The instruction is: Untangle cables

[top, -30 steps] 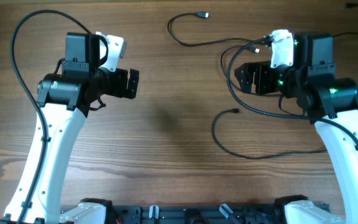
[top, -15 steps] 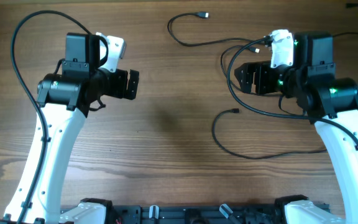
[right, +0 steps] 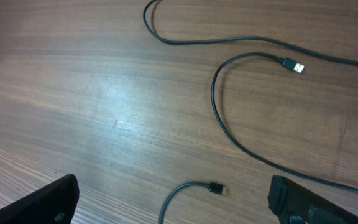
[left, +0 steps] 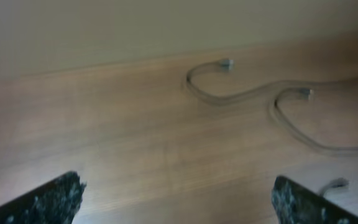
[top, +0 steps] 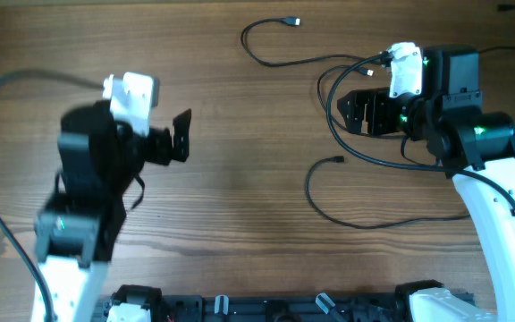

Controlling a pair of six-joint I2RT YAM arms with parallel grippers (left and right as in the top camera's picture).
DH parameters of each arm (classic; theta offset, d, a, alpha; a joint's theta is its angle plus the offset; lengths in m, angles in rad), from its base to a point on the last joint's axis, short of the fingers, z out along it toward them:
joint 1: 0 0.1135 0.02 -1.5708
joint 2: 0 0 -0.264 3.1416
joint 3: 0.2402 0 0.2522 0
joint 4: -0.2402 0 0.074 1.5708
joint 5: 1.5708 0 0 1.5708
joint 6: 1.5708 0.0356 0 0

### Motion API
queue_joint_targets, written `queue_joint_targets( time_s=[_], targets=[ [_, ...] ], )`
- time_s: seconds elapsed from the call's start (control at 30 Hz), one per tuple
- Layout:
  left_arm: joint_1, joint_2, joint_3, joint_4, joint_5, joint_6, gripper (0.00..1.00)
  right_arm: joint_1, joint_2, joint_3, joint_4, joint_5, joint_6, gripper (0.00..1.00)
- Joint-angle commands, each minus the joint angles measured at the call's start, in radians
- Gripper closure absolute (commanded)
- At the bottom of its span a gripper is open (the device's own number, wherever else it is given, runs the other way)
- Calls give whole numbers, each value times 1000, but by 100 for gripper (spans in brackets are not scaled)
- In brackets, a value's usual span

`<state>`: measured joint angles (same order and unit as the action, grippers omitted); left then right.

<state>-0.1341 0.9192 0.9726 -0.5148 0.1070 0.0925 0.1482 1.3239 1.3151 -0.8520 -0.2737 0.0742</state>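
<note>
Three thin black cables lie on the wooden table at the right. The top cable (top: 266, 59) ends in a plug at the far middle. The second cable (top: 331, 107) loops round my right gripper (top: 352, 112), which is open and empty above the table. The third cable (top: 309, 190) curves along the front right. In the right wrist view, the third cable's plug (right: 217, 188) lies between my open right gripper's (right: 173, 204) fingers, and the second cable's plug (right: 297, 66) lies further off. My left gripper (top: 181, 136) is open and empty, well left of the cables. The left wrist view is blurred, with the left gripper (left: 179, 205) open and the top cable (left: 229, 96) ahead.
Thick black arm wires run along both arms, one arching at the far left (top: 7, 80). Another thin cord end (top: 506, 8) shows at the far right edge. A black rail (top: 266, 309) lines the table's front edge.
My left arm has risen and shifted slightly to the left, its wrist turned, and it is blurred with motion. The right arm and the cables have not moved.
</note>
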Motion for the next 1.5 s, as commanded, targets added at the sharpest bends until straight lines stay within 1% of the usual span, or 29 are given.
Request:
queue_joint_targets(
  time_s=[0.0,0.1,0.17,0.23,0.3,0.37,0.5,0.63,0.77,0.87,1.07,1.2,1.47],
  targets=[
    [7,-162,-224,183,16,-106,0,6,10,-1,2,-19,7,0],
    [7,-281,-398,379,20,-140,0,6,10,-1,2,-19,7,0],
    [8,-394,-566,572,20,-158,0,6,10,-1,2,-19,7,0],
    [8,-494,-711,727,19,-158,0,6,10,-1,2,-19,7,0],
    [8,-579,-821,828,19,-158,0,6,10,-1,2,-19,7,0],
    [8,-637,-886,866,18,-163,0,6,10,-1,2,-19,7,0],
    [8,-713,-937,825,-29,-238,0,6,10,-1,2,-19,7,0],
    [8,-745,-961,763,-45,-243,0,6,10,-1,2,-19,7,0],
    [8,-768,-966,676,-101,-304,0,6,10,-1,2,-19,7,0],
    [10,-797,-966,608,-125,-311,0,6,10,-1,2,-19,7,0],
    [43,-892,-966,441,-127,-311,0,6,10,-1,2,-19,7,0],
    [68,-916,-966,439,-127,-310,0,6,10,-1,2,-19,7,0],
    [69,-916,-966,442,-116,-310,0,6,10,-1,2,-19,7,0]
  ],
)
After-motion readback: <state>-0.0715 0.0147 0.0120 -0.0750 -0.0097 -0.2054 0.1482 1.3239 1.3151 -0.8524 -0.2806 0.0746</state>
